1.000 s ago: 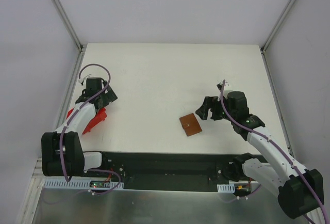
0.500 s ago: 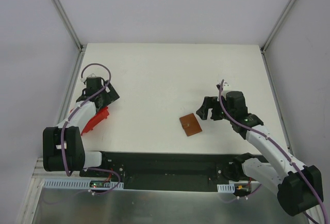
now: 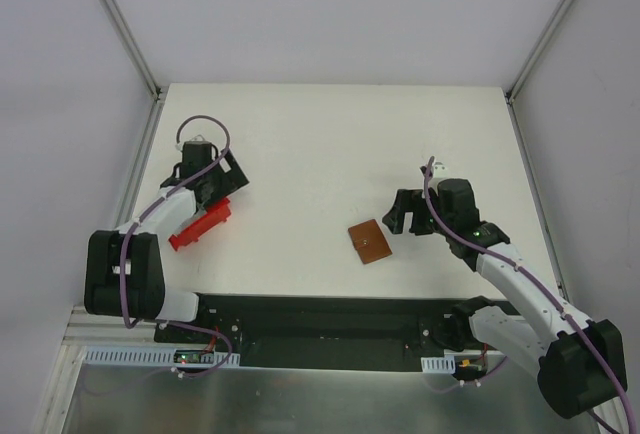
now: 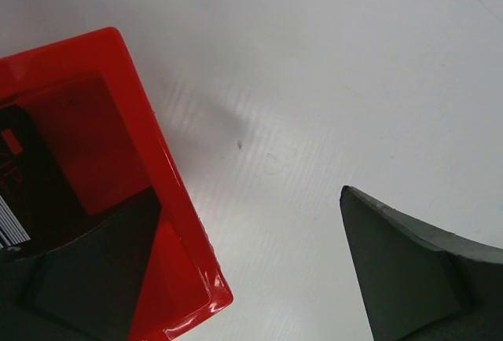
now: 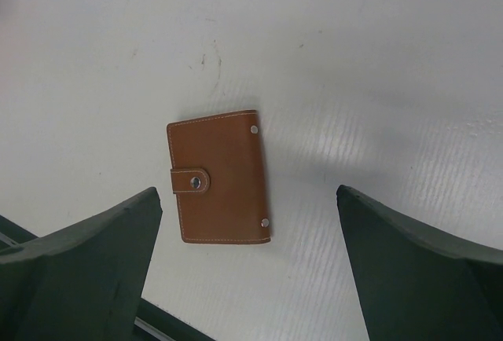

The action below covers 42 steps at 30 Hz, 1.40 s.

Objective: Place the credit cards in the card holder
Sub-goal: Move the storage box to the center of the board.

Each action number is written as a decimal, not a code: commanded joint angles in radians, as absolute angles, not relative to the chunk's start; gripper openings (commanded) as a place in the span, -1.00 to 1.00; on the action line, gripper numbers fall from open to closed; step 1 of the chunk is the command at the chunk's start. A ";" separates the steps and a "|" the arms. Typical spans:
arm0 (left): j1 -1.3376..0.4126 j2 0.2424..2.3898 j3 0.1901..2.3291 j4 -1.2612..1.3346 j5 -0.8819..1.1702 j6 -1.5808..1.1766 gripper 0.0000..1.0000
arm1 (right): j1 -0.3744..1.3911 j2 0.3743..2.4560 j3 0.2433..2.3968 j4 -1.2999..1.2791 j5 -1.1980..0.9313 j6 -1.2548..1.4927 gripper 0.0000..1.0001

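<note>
1. We found the card holder (image 5: 218,176) lying flat on the table (image 3: 300,144), near its front edge and right of the middle. It was folded shut with its strap snapped down, so we judged that opening it was not yet done.
2. The right gripper (image 3: 400,212) hovered just beside and above the card holder, with its jaws spread wide and holding nothing.
3. The left gripper (image 3: 225,182) was well apart from this, over the red tray (image 4: 157,160) at the table's left side. Its jaws were also wide apart, and one finger (image 4: 78,294) sat inside the tray while the other was out over the bare table.
4. We could not clearly see the credit cards. A dark printed piece (image 4: 16,192) lay in the tray at the edge of the left wrist view, and we guessed it might be one.
5. No card was in either claw or at the holder, so we judged nearly the whole task still lay ahead.
</note>
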<state>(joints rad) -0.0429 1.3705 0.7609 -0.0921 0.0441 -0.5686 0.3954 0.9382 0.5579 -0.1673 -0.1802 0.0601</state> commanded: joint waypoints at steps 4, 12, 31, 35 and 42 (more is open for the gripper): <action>-0.146 1.451 0.864 -0.025 0.057 -0.640 0.89 | 0.397 0.925 0.552 -0.198 -0.140 0.061 0.92; -0.274 1.569 0.983 -0.014 0.040 -0.699 0.89 | 0.364 0.891 0.537 -0.241 -0.095 0.080 0.92; -0.515 1.779 1.212 -0.011 0.006 -0.854 0.89 | 0.299 0.845 0.480 -0.249 -0.126 0.126 0.92; -0.563 1.805 1.241 -0.011 -0.017 -0.874 0.88 | 0.291 0.847 0.474 -0.250 -0.129 0.141 0.92; -0.612 1.830 1.279 -0.011 -0.021 -0.897 0.88 | 0.288 0.891 0.445 -0.175 -0.242 0.172 0.93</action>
